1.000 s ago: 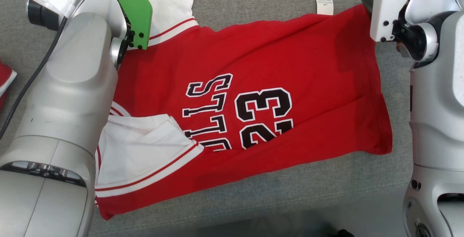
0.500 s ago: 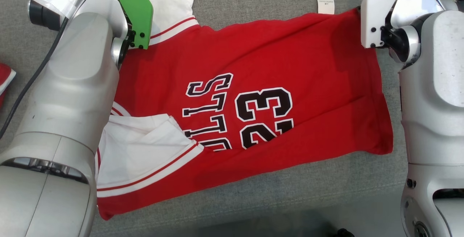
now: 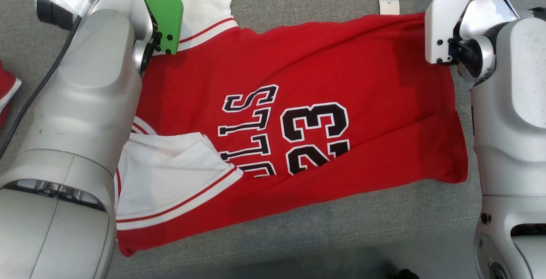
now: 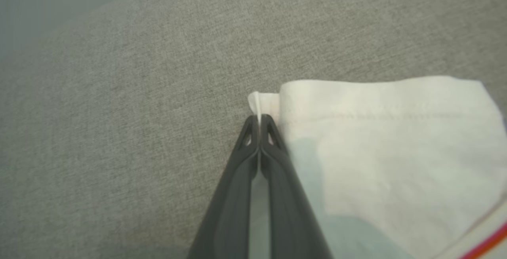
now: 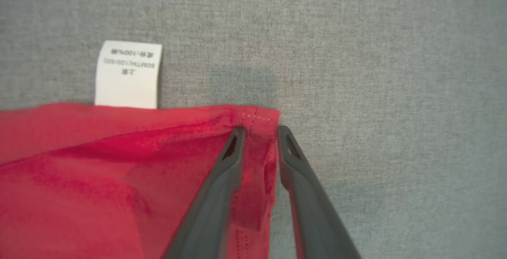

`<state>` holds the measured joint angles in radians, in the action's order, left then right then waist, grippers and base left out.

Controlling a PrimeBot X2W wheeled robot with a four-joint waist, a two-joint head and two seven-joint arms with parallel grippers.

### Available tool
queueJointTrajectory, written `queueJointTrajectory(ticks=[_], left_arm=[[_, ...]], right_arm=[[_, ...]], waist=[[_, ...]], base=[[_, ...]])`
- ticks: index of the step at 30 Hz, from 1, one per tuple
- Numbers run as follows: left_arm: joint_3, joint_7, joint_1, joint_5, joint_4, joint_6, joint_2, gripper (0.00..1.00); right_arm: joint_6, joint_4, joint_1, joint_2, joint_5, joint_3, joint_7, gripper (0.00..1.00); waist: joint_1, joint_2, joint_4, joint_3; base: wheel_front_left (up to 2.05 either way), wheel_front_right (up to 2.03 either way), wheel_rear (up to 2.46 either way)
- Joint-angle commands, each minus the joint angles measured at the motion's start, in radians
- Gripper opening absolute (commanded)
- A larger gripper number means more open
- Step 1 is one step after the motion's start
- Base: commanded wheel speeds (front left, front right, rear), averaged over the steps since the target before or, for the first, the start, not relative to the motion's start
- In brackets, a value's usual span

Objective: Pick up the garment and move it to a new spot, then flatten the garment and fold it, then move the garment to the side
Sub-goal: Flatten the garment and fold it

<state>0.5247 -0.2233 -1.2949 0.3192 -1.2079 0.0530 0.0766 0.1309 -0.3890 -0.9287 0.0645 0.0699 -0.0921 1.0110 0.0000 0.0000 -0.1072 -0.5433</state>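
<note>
Half narrowed from wide a second ago, right gripper (image 5: 259,130) is set astride red hem corner (image 5: 257,116), unpinched; left gripper (image 4: 259,118) held clenched on white sleeve (image 4: 376,140). Garment (image 3: 332,70) spread mid-frame in head view; flattening pull judged next.

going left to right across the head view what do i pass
left arm → green bracket → black lettering on the red jersey → number 23 → white label → right arm
</note>
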Motion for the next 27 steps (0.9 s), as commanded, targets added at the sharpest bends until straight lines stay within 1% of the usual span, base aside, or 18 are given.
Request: queueJointTrajectory(ticks=[1,2,3,4,5,10,14,17,20,23,24,27], left_arm=[[0.005,0.001,0.0,0.007,-0.015,0.007,-0.002,0.0],[0.007,0.0,0.0,0.007,-0.017,0.007,-0.002,0.0],[0.008,0.002,0.001,0.009,-0.019,0.007,-0.003,0.0],[0.009,0.002,0.001,0.011,-0.021,0.007,-0.004,0.0],[0.01,0.003,0.0,0.012,-0.023,0.006,-0.004,0.0],[0.011,0.017,-0.006,0.021,-0.027,0.005,-0.006,0.0],[-0.007,0.056,-0.009,0.043,-0.018,0.003,-0.005,0.0],[-0.026,0.105,-0.001,0.063,-0.004,0.0,0.002,0.0],[-0.053,0.169,0.023,0.095,0.019,-0.013,-0.002,0.0],[-0.064,0.216,0.044,0.113,0.049,-0.009,-0.009,0.0],[-0.064,0.216,0.044,0.113,0.049,-0.009,-0.009,0.0],[-0.067,0.266,0.078,0.125,0.088,-0.021,-0.014,0.0]], right_arm=[[0.0,-0.013,-0.006,0.004,-0.004,-0.002,0.01,0.36],[0.0,-0.017,-0.005,0.003,-0.002,-0.003,0.011,0.29],[0.0,-0.02,-0.002,0.002,0.002,-0.003,0.013,0.25],[0.0,-0.022,0.0,0.002,0.003,-0.003,0.014,0.07],[0.0,-0.025,0.002,0.002,0.003,-0.004,0.011,0.0],[0.0,-0.023,0.012,0.007,-0.009,0.007,-0.018,0.0],[0.0,-0.001,0.031,0.027,-0.039,0.018,-0.028,0.0],[0.0,0.03,0.053,0.058,-0.074,0.036,-0.032,0.0],[0.0,0.072,0.09,0.101,-0.11,0.065,-0.042,0.0],[0.0,0.121,0.136,0.142,-0.16,0.087,-0.039,0.0],[0.0,0.121,0.136,0.142,-0.16,0.087,-0.039,0.0],[0.0,0.174,0.183,0.184,-0.196,0.109,-0.045,0.0]], waist=[[0.0,0.0,0.005,-0.002],[0.0,0.0,0.007,-0.002],[0.0,0.0,0.008,-0.002],[0.0,0.0,0.01,-0.002],[0.0,0.0,0.011,-0.002],[0.0,0.0,0.016,-0.002],[0.0,0.0,0.025,0.006],[0.0,0.0,0.041,0.016],[0.0,0.0,0.059,0.034],[0.0,0.0,0.082,0.054],[0.0,0.0,0.082,0.054],[0.0,0.0,0.102,0.076]], base=[[0.0,0.0,0.0],[0.0,0.0,0.0],[0.0,0.0,0.0],[0.0,0.0,0.0],[0.0,0.0,0.0],[0.0,0.0,0.0],[0.0,0.0,0.0],[0.0,0.0,0.0],[0.0,0.0,0.0],[0.0,0.0,0.0],[0.0,0.0,0.0],[0.0,0.0,0.0]])
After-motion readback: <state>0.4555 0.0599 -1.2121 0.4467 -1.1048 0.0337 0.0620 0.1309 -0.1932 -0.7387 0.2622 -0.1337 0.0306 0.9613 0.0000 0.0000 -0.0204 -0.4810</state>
